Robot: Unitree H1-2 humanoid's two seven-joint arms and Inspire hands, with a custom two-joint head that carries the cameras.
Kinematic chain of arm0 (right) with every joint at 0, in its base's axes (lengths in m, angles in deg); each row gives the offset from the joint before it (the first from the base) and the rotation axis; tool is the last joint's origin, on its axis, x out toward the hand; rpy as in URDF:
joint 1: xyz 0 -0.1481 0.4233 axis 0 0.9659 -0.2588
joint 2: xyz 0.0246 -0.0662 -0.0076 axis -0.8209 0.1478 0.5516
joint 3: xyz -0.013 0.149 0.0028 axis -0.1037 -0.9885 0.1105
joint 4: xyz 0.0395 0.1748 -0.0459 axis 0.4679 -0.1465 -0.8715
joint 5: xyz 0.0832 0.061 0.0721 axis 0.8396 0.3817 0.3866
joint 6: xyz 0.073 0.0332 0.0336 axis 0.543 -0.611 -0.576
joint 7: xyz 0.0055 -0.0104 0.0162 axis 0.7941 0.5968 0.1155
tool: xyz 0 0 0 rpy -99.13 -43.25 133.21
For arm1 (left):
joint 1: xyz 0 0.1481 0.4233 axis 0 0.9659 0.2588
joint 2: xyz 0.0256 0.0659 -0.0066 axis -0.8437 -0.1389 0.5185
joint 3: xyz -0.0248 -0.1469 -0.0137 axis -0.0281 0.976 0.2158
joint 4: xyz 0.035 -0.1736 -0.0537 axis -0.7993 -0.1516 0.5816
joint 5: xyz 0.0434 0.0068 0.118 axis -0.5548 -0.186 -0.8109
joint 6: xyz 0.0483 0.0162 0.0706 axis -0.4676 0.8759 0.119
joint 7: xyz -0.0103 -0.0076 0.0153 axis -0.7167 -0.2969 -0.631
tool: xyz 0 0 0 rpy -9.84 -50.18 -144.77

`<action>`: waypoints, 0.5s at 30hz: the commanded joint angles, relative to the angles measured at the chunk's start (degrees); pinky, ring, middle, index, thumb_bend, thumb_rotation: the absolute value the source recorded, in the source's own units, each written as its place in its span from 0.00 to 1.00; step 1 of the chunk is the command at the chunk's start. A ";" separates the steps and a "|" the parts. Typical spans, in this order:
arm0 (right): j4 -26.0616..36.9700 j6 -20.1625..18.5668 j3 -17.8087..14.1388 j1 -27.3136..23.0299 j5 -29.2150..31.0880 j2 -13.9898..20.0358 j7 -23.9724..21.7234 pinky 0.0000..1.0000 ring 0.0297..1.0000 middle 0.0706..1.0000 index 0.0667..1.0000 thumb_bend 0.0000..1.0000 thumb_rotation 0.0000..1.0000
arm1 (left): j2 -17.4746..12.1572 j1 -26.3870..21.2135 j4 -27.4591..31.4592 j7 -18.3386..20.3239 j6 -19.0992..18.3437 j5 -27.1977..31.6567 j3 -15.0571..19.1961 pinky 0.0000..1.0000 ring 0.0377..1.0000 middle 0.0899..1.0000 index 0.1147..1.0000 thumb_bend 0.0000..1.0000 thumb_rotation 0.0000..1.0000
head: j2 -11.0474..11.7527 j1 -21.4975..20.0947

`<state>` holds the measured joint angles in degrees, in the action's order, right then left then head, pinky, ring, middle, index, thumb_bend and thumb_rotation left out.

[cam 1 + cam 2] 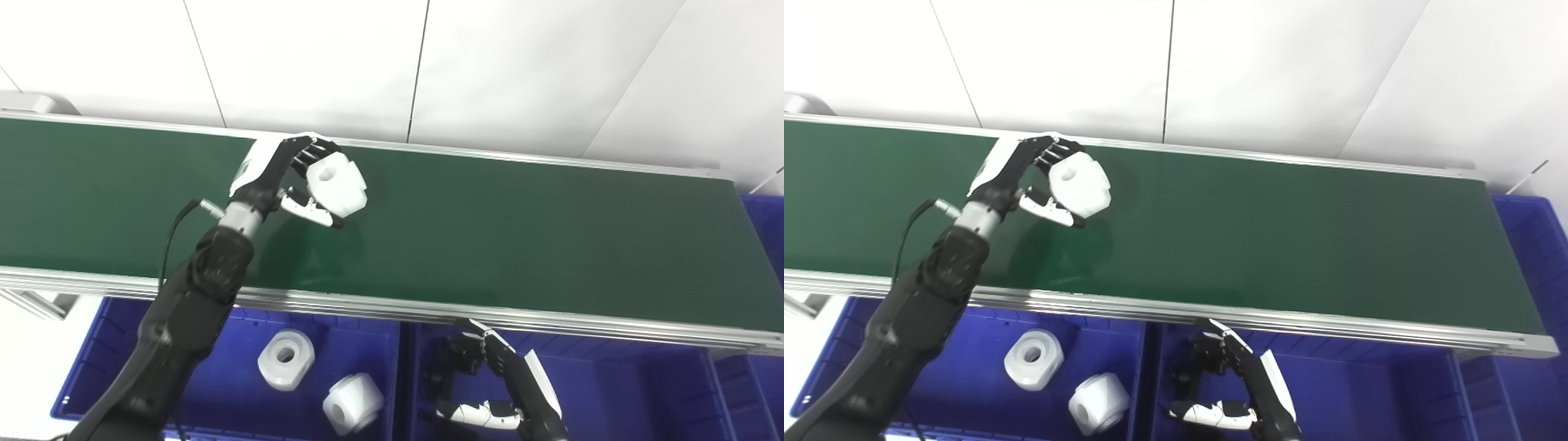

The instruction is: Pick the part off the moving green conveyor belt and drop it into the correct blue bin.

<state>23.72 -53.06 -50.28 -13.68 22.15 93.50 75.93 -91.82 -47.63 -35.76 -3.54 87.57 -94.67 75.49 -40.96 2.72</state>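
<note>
Green conveyor belt (490, 233), no readable writing; left hand (288, 184) grips white part (337, 184); right hand (490, 380) open, empty.

1. The green conveyor belt (520, 233) lies bare to the right of the left hand (288, 184) and its white part (337, 184), so that stretch is open.
2. The belt's near rail (367, 306) stands between the belt and the bins.
3. The left blue bin (367, 343) has two white parts (286, 358) (353, 403) on its floor (the left side is freer).
4. The right hand (496, 380) occupies the left part of the middle blue bin (643, 392); its right part is open.
</note>
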 commanded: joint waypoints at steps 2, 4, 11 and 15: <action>2.95 2.58 0.11 0.49 -0.20 -0.17 0.35 0.78 0.75 0.74 0.83 0.87 0.27 | -2.13 2.76 6.16 0.80 3.80 1.76 1.09 0.49 0.52 0.44 0.44 0.52 0.00 | -0.47 -0.72; 3.43 2.58 0.10 0.68 -0.64 -0.13 0.53 0.77 0.74 0.74 0.83 0.87 0.27 | -2.77 5.94 8.32 1.80 5.42 3.50 1.39 0.48 0.52 0.44 0.44 0.52 0.00 | -0.89 -1.62; 4.61 1.48 -0.15 1.23 -0.65 -0.02 0.45 0.74 0.74 0.74 0.83 0.88 0.28 | -3.97 15.71 11.64 4.59 10.58 4.60 0.26 0.47 0.50 0.42 0.45 0.52 0.00 | -1.60 -1.93; 5.20 0.89 -0.36 1.39 -0.58 0.16 0.23 0.72 0.73 0.74 0.83 0.88 0.28 | -4.90 20.97 12.11 3.36 13.99 1.54 -1.82 0.47 0.51 0.43 0.45 0.52 0.00 | -1.98 -1.65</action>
<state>27.10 -53.24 -50.34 -12.30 21.10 93.51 76.01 -95.40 -26.56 -25.29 1.14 98.79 -92.37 74.00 -42.89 1.05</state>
